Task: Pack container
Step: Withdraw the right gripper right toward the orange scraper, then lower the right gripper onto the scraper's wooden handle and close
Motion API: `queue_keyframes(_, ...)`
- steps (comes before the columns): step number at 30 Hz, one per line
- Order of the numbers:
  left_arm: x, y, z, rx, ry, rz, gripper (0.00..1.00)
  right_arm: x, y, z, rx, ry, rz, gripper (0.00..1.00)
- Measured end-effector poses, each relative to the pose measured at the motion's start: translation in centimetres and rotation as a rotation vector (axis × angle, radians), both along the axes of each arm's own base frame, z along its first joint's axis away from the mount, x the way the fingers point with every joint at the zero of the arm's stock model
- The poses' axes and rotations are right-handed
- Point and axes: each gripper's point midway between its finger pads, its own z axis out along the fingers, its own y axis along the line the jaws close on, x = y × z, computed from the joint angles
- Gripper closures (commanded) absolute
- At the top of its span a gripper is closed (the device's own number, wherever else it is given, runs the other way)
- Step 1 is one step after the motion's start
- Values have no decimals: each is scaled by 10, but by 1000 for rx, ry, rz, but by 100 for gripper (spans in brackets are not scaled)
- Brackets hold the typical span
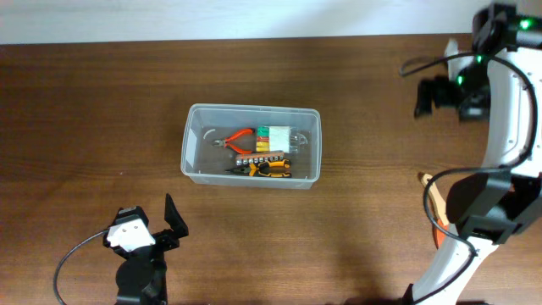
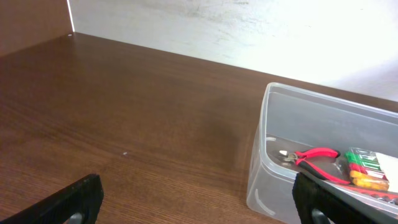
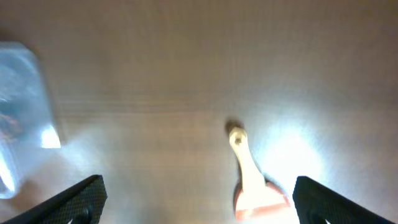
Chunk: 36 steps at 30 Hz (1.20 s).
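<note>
The container [image 1: 254, 108] sits mid-way across the dark wooden table [image 1: 85, 110], long side running left to right. It's clear plastic with rounded corners, and there are red pliers [image 1: 237, 140] inside. The left gripper [image 2: 199, 208] gapes wide, empty, near the container. The right gripper [image 3: 199, 208] is spread too, empty, over a wooden-handled tool [image 3: 245, 171].

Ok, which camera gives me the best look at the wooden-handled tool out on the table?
Right wrist. The wooden-handled tool lies nearly whole there, pale handle running to a reddish end, though glare softens it. Overhead shows the handle and part of that end beside the right arm. Left wrist misses it.
</note>
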Motion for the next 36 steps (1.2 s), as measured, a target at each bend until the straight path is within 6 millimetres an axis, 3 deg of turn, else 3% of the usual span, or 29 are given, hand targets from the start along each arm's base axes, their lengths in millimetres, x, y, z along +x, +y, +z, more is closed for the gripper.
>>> queue_keyframes(4,0,0,0,0,0,0,1,-26,-20,-42,36,123,-57,7)
queue_keyframes(9,0,0,0,0,0,0,1,-47,-43,-81,62,183,-89,17)
queue_keyframes(16,0,0,0,0,0,0,1,-63,-44,-131,83,204,-19,17)
queue_keyframes(23,0,0,0,0,0,0,1,-68,-40,-162,50,197,69,18)
queue_keyframes(29,0,0,0,0,0,0,1,-65,-42,-175,6,177,104,19)
queue_keyframes(31,0,0,0,0,0,0,1,-63,-45,-177,-19,159,106,25)
queue_keyframes(36,0,0,0,0,0,0,1,-60,-52,-179,-71,123,109,49)
